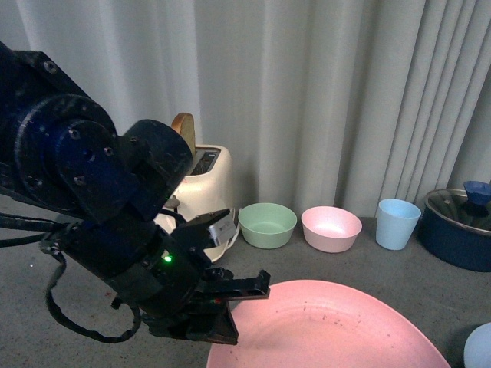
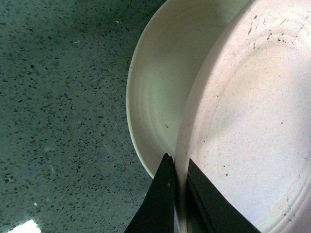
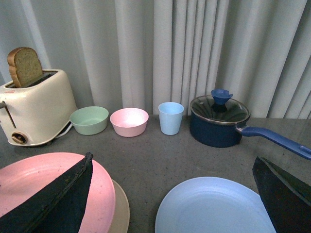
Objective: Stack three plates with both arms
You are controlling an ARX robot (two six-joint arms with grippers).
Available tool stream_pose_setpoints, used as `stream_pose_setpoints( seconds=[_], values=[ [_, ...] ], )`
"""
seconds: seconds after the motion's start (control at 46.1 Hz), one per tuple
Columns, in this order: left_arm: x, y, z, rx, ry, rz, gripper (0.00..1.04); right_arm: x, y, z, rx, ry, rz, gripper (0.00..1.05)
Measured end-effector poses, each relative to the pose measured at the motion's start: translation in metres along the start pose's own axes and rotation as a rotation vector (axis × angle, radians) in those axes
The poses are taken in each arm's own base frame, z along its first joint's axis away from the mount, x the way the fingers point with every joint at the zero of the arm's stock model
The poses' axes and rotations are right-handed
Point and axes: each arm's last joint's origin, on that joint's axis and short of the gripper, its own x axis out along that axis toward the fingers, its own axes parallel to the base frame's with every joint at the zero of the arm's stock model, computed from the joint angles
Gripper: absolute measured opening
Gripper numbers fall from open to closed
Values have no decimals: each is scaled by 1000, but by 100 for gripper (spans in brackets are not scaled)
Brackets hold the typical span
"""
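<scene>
Left wrist view: pink plate (image 2: 252, 121) pinched at its rim.
The left gripper (image 2: 177, 167) clamps it edge-on over the cream plate (image 2: 155, 97) (offset, not centred), probably to seat it there; the right gripper (image 3: 172, 160) gapes empty, the blue plate (image 3: 214, 208) lying near the cream plate, apart.

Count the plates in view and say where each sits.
3. The pink plate, rim pinched by the left gripper, overlaps the cream plate beneath it. The light blue plate lies apart on the table, to their right.
</scene>
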Motion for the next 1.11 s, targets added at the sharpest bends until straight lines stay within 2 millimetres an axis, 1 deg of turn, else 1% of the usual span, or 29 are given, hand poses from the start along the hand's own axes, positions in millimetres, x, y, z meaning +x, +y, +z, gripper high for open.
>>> stream_pose_setpoints(
  seconds=[0.173, 0.282, 0.563, 0.693, 0.889, 1.105],
  values=[
    [21, -6, -2, -14, 28, 9, 4, 0, 0, 0, 0, 0, 0, 97],
    [32, -9, 1, -25, 16, 24, 4, 0, 0, 0, 0, 0, 0, 97],
    [48, -9, 7, -33, 11, 41, 4, 0, 0, 0, 0, 0, 0, 97],
    [51, -6, 10, -34, -12, 53, 4, 0, 0, 0, 0, 0, 0, 97],
    [50, 0, 14, -40, -28, 59, 4, 0, 0, 0, 0, 0, 0, 97],
    [48, 2, 12, -29, 9, 47, 4, 0, 0, 0, 0, 0, 0, 97]
  ],
)
